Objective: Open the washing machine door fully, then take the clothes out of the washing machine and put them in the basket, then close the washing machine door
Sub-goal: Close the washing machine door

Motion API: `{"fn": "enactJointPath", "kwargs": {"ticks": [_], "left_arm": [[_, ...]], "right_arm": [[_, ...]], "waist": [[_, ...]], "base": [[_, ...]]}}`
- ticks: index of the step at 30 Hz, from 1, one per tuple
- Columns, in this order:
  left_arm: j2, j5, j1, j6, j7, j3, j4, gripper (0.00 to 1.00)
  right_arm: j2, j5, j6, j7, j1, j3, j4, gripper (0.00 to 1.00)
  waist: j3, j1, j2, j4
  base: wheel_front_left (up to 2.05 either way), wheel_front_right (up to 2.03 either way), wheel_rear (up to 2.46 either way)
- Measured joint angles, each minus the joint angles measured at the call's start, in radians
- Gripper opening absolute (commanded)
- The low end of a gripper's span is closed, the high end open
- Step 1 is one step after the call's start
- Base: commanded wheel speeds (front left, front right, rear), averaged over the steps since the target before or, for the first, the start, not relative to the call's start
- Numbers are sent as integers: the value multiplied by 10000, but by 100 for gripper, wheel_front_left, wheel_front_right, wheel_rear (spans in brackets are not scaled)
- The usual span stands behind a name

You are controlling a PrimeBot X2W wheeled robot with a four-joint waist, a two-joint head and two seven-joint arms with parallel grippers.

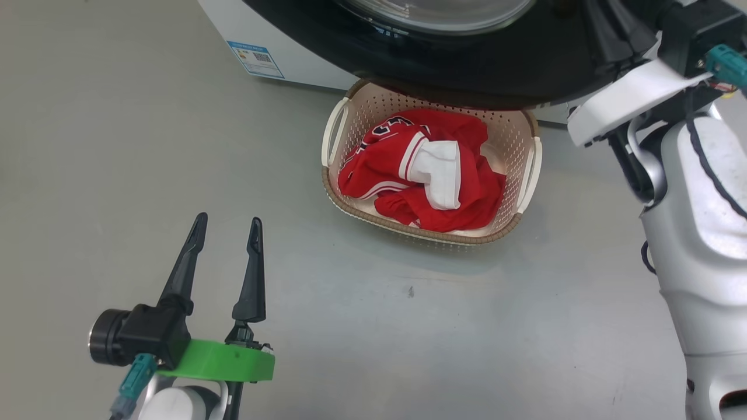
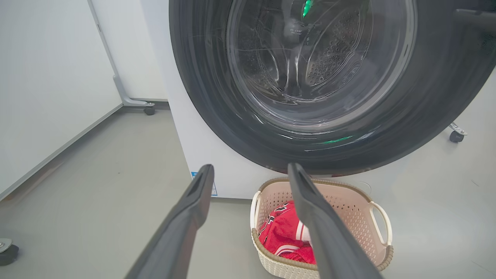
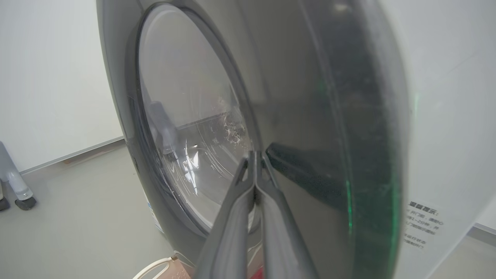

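Clothes (image 1: 379, 163) are in the basket (image 1: 432, 238), centre; closing the washing machine door (image 3: 310, 97) is left. Right gripper (image 3: 254, 155), fingers together, touches it; left gripper (image 1: 227, 224) wide, empty.

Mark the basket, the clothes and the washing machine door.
the basket (image 1: 508, 137): head view, perforated inner wall, right side.
the clothes (image 1: 379, 166): head view, red fabric, left part.
the washing machine door (image 2: 197, 77): left wrist view, black rim, left side.
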Motion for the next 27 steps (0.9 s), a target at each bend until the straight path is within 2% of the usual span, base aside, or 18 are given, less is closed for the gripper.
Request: {"fn": "enactJointPath", "kwargs": {"ticks": [15, 27], "left_arm": [[-67, 0, -362, -2, -94, -341, 242, 100], [-90, 0, -518, -2, -188, -497, 474, 100]], "right_arm": [[-462, 58, -4, -23, -1808, -529, 1158, 0], [-516, 90, -105, -523, -2396, -863, 2065, 0]], "waist": [[475, 0, 0, 243], [487, 0, 0, 339]], "base": [[0, 0, 0], [0, 0, 0]]}}
